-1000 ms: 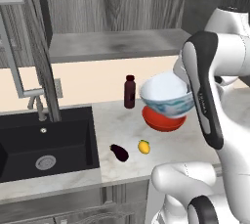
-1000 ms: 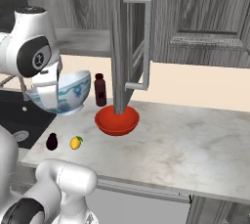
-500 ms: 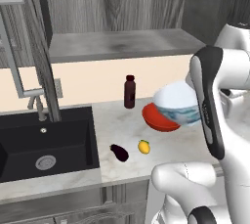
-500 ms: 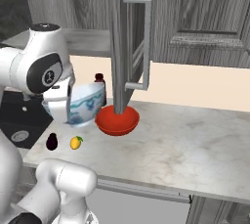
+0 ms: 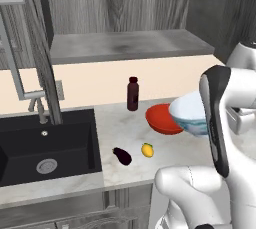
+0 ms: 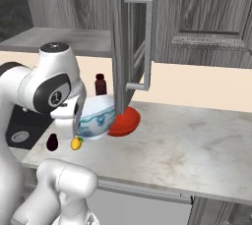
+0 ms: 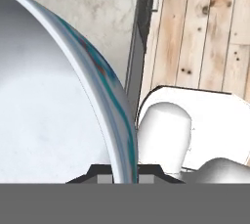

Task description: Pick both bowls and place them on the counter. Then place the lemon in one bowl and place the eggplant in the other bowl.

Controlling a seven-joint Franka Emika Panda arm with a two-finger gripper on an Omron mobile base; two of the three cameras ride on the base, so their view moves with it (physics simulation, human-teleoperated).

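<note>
1. Since a second ago the floral bowl has swung across the front of the red bowl and tipped further onto its side.
2. Closed on the floral bowl's rim, the gripper holds it above the counter; nothing shows inside.
3. Near the counter's front edge lie the eggplant and the lemon, just apart.
4. Behind them the red bowl rests on the counter, its visible part bare.
5. Farther back stands a dark bottle.
</note>
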